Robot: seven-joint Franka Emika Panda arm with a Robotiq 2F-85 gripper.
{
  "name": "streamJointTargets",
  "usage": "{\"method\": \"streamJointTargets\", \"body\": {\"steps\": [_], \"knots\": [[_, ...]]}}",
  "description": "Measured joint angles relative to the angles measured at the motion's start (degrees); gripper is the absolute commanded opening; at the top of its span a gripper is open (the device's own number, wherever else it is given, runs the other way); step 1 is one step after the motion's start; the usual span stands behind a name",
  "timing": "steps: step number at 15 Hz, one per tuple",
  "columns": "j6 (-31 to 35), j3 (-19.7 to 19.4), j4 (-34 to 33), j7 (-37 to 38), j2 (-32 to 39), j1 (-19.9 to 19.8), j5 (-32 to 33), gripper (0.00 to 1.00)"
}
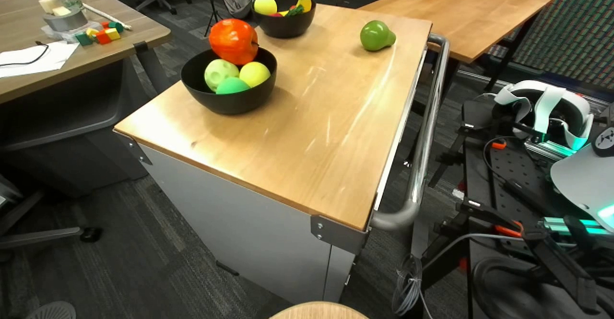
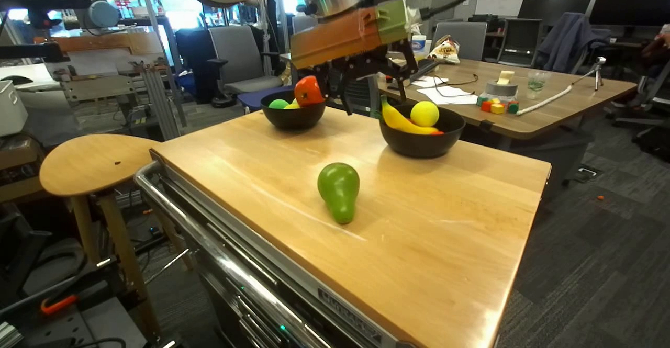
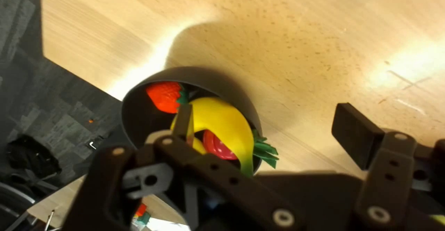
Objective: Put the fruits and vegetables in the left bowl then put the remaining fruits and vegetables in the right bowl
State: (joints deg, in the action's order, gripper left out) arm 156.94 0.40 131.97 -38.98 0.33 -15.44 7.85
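Banana partly hides what seems a red fruit.

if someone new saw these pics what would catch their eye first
Probably the big glossy red-orange fruit bulging above the rim of a round black bowl. Next, the smooth green pear-shaped fruit lying directly on the pale wooden tabletop. Then perhaps the curved yellow banana in the other round black bowl.

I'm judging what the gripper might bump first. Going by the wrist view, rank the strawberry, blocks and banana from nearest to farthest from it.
1. Banana: mid-picture, in the bowl, closest to the gripper.
2. Strawberry: same bowl, toward its left side in this view.
3. Blocks: lower left, on another table.
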Motion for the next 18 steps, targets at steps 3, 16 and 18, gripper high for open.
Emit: {"method": "streamJointTargets", "body": {"steps": [3, 16, 18], "knots": [[-5.17, -1.83, 1.77, 8.77, -8.07, 1.98, 14.24, 1.0], [-9.22, -8.49, 22.21, 7.57, -24.39, 13.52, 8.22, 1.0], [-7.91, -8.49, 22.2, 8.16, -23.45, 12.69, 9.19, 1.0]]}}
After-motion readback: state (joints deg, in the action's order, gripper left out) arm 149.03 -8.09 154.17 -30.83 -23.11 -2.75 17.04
